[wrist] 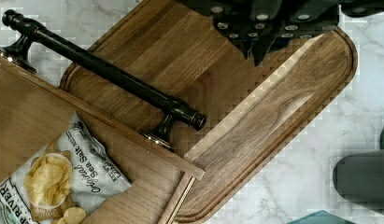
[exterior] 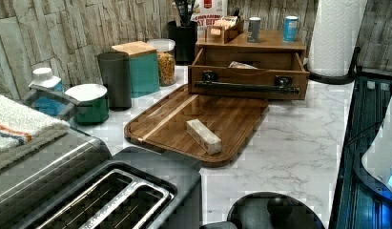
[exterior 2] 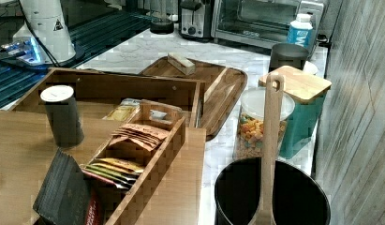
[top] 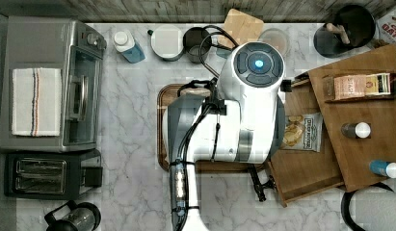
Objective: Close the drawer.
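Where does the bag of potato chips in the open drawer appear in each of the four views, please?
Top view: chip bag lies in the drawer, right of centre.
Left view: a sliver behind the drawer front.
Right view: yellowish bag inside the drawer.
Wrist view, on the drawer floor.
Shared landmark: the black drawer handle.

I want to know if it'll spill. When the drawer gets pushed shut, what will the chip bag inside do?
The chip bag looks light and puffy, so it may slide a little. It lies flat on the drawer floor, so it probably won't tip. The rims should keep it inside.
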